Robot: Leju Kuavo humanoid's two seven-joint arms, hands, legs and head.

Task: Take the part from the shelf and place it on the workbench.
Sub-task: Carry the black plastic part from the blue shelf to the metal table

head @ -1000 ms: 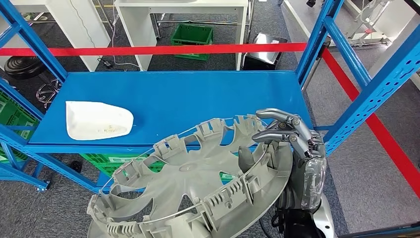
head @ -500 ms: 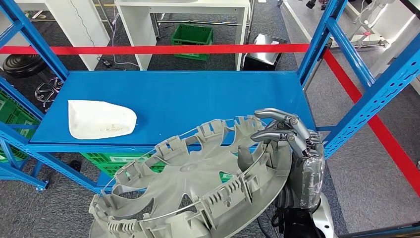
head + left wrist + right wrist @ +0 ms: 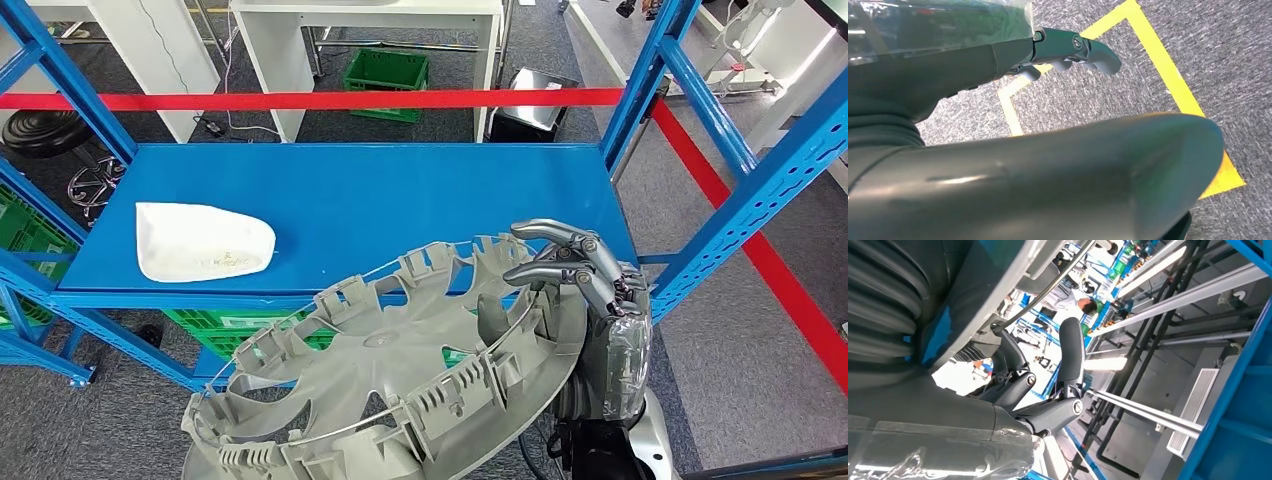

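Head view first: the right hand [image 3: 580, 275] grips the rim of a large grey wheel cover [image 3: 400, 370], fingers hooked over its edge, holding it tilted in the air just in front of the front edge of the blue shelf [image 3: 420, 190]. The part is clear of the shelf surface and rests on nothing. A white moulded part [image 3: 200, 243] lies flat near the shelf's left front corner, well apart from the wheel cover. Red tape [image 3: 300, 100] is strung above the floor behind the shelf.

Left wrist view: the left hand [image 3: 1068, 50] hangs over grey carpet marked with yellow tape [image 3: 1168, 75], fingers loosely extended and holding nothing.

Right wrist view: the right hand's fingers [image 3: 1070, 347] curl round the wheel cover's grey rim [image 3: 993, 295], with the shelf's blue uprights beyond.

Judged from this, the pick-up looks done: the part is off the shelf and held. Carrying it to the table and setting it down remains.
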